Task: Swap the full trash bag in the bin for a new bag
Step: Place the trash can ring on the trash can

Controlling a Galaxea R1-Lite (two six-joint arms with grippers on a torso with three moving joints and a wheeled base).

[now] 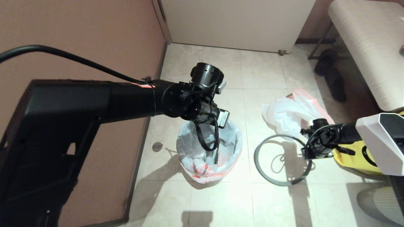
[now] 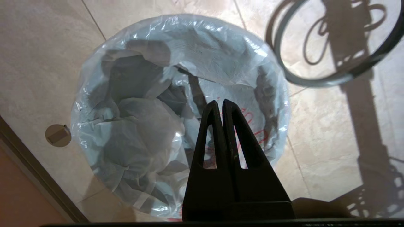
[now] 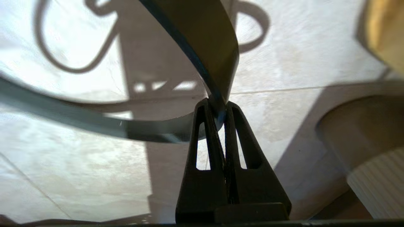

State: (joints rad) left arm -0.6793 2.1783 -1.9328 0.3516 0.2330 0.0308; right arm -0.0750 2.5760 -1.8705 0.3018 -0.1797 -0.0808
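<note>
Right claw (image 3: 217, 107), lower right of centre in the head view, pinched tight on the grey ring rim (image 1: 277, 181), already off the bin and tilted above the floor (image 1: 221, 205). Best set over the bin's rim, well apart from the old bag (image 1: 288, 115) crumpled just above it in frame, so nothing snags. Left claw (image 2: 220, 105) fully closed and empty, poised over the open mouth of the new, empty bag (image 1: 210, 154) at centre frame, the bag draped over the bin. Next: stay shut and move up clear, while the right claw brings the ring to the bin.
</note>
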